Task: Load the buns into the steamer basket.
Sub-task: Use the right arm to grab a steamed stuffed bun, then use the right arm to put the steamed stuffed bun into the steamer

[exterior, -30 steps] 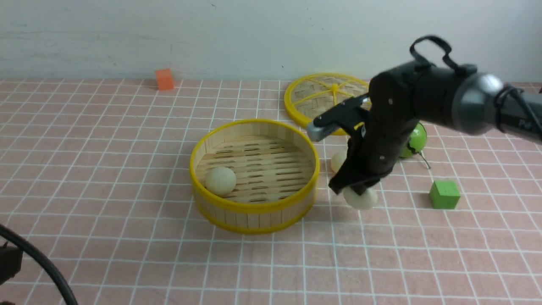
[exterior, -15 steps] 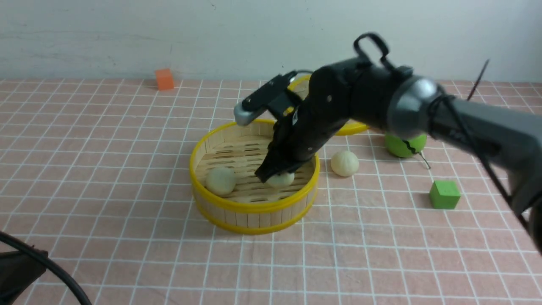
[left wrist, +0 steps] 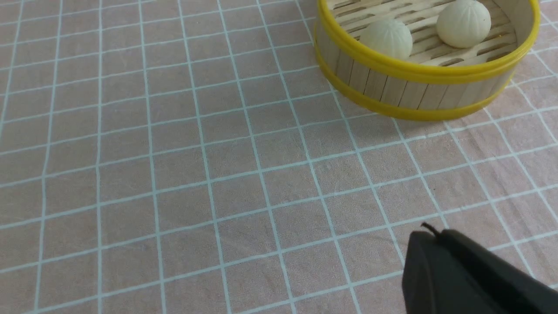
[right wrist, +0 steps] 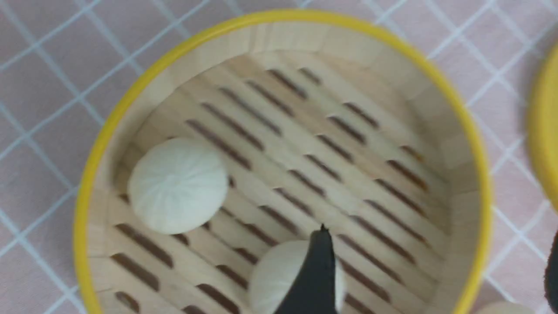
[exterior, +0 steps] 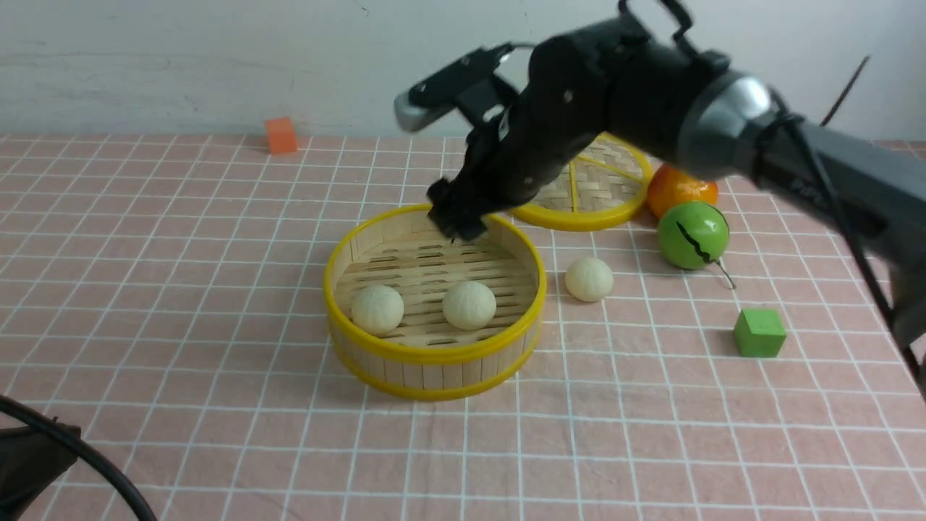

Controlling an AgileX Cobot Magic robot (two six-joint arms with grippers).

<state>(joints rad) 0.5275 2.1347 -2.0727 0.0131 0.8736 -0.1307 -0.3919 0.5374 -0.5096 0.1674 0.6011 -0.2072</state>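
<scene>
R claw [exterior: 457, 214] hangs spread wide w/ nothing in it, just above the far rim of the steamer basket [exterior: 434, 356]; L claw [left wrist: 457, 274] shows only as a dark edge in its wrist view, but it's shut. Left bun [exterior: 377, 309] & mid bun [exterior: 469, 305] sit apart on the near half of the slat floor, far half bare. Third bun [exterior: 589, 278] lies on the desk [exterior: 181, 362] just outside the right rim, open cloth btwn it & the green cube [exterior: 758, 332].

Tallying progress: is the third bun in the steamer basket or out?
Out: the third bun lies on the cloth, clear of the steamer basket.
</scene>
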